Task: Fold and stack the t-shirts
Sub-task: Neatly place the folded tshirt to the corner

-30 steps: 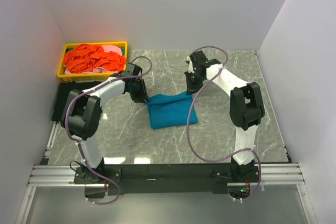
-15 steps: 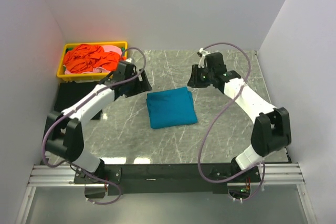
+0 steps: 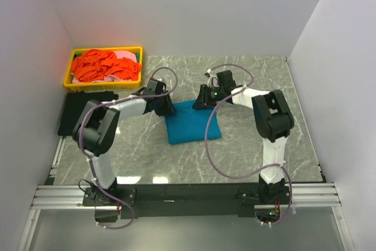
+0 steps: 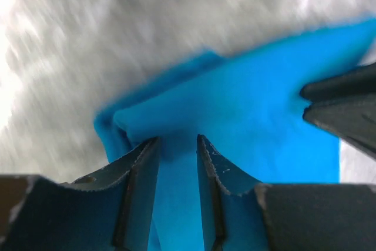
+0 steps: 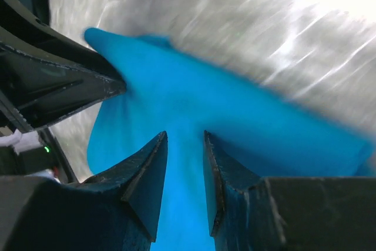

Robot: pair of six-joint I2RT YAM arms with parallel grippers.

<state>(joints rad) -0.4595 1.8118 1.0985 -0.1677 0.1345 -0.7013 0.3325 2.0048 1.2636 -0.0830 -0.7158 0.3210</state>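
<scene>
A teal-blue t-shirt (image 3: 191, 124), folded into a rectangle, lies mid-table. My left gripper (image 3: 167, 109) is at its far left corner. In the left wrist view the jaws (image 4: 177, 139) stand part open with teal cloth (image 4: 247, 116) beyond their tips. My right gripper (image 3: 200, 103) is at the far edge of the shirt. In the right wrist view its jaws (image 5: 185, 135) are likewise part open over teal cloth (image 5: 235, 121). Each gripper shows in the other's wrist view, close by. Orange-red shirts (image 3: 103, 66) and a pink one (image 3: 123, 57) lie heaped in the tray; no black shirt shows.
The yellow plastic tray (image 3: 103, 50) stands at the far left corner. A black mat (image 3: 76, 110) lies at the left table edge. White walls close in the far, left and right sides. The arms' cables loop above the marble tabletop (image 3: 258, 139).
Half a second ago both grippers were lifted clear of the shirt, left and right of it. Now both are back down at its far edge, part open at the cloth.
</scene>
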